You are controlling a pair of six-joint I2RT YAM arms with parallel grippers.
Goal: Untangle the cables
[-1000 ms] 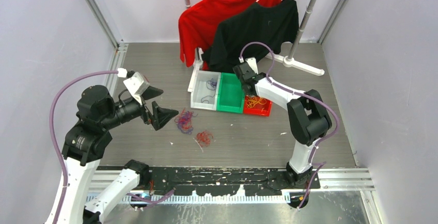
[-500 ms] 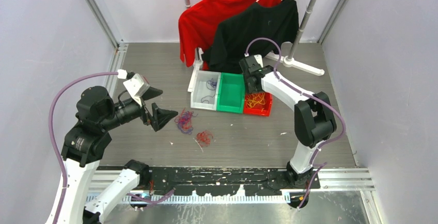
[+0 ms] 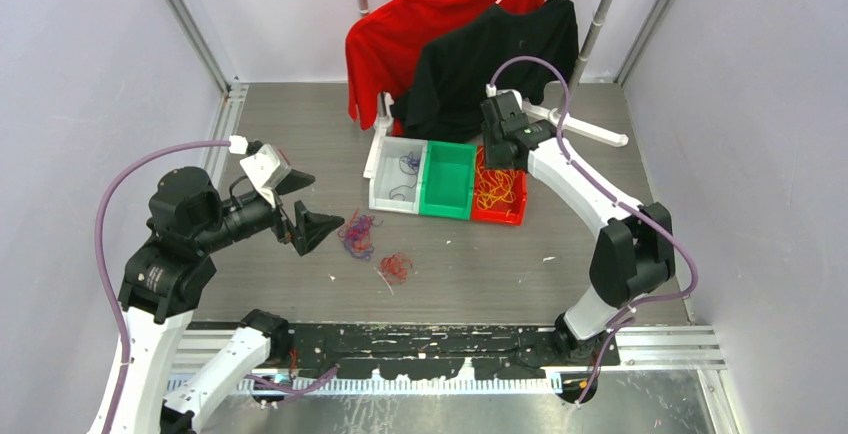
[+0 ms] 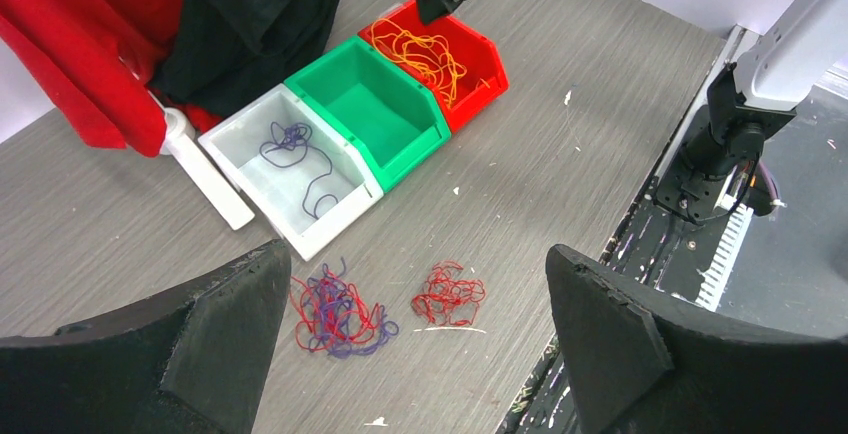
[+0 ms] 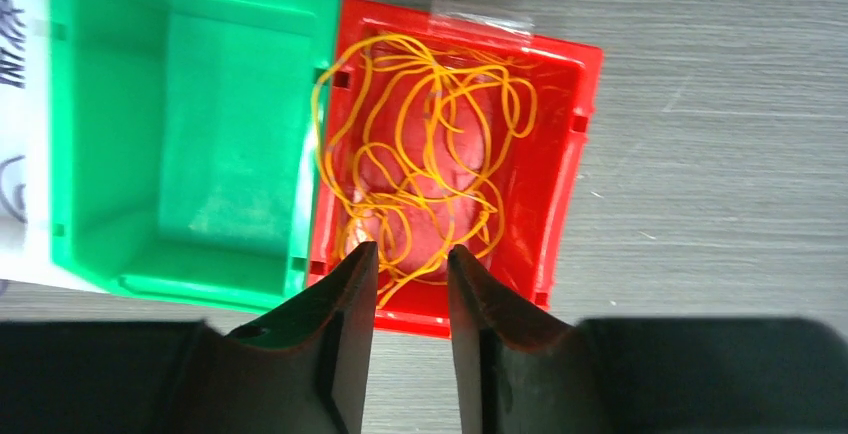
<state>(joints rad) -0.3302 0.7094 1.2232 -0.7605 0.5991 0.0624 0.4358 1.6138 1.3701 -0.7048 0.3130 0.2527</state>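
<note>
The purple-red tangle [image 4: 338, 309] and dark red tangle [image 4: 448, 294] lie on the table [image 4: 560, 154] just right of the wide-open, empty left gripper [image 3: 325, 199], well apart from the right gripper [image 5: 410, 250], narrowly parted and empty above the yellow cables [image 5: 420, 154] in the red bin [image 5: 566, 184].
</note>
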